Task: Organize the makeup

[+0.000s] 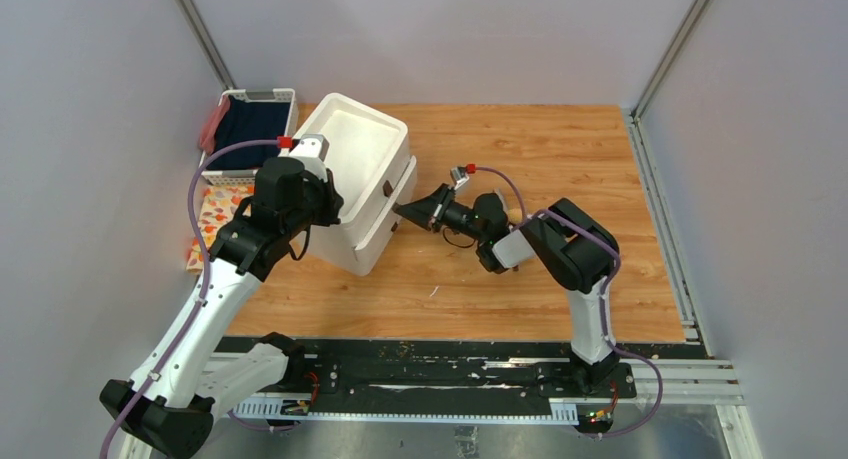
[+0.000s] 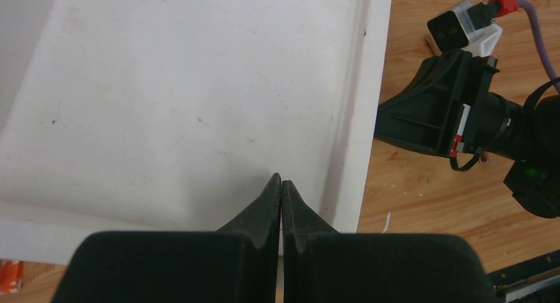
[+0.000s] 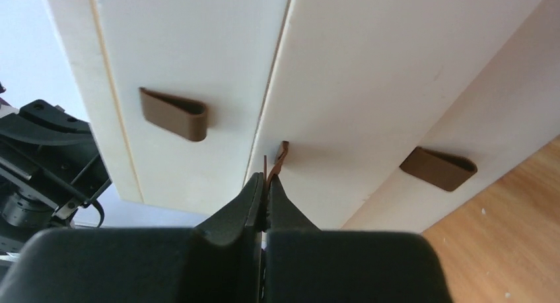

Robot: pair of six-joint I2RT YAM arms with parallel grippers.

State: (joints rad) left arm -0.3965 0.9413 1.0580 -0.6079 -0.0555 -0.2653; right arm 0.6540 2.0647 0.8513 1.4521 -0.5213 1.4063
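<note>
Jaws of your right gripper [image 3: 267, 187] were clamped on the middle knob [image 3: 280, 159] of the drawer box [image 1: 365, 159] — dead ahead, its pull running back along that arm; your left gripper [image 2: 281, 181] sat closed above the box; makeup wasn't visible.

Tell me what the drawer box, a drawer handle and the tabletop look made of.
Drawer box: probably painted wood or plastic, matte white, faintly scuffed top.
Drawer handle: likely leather or faux leather, smooth brown, thin bent strip.
Tabletop: wood or wood-look laminate, visible plank grain.
</note>
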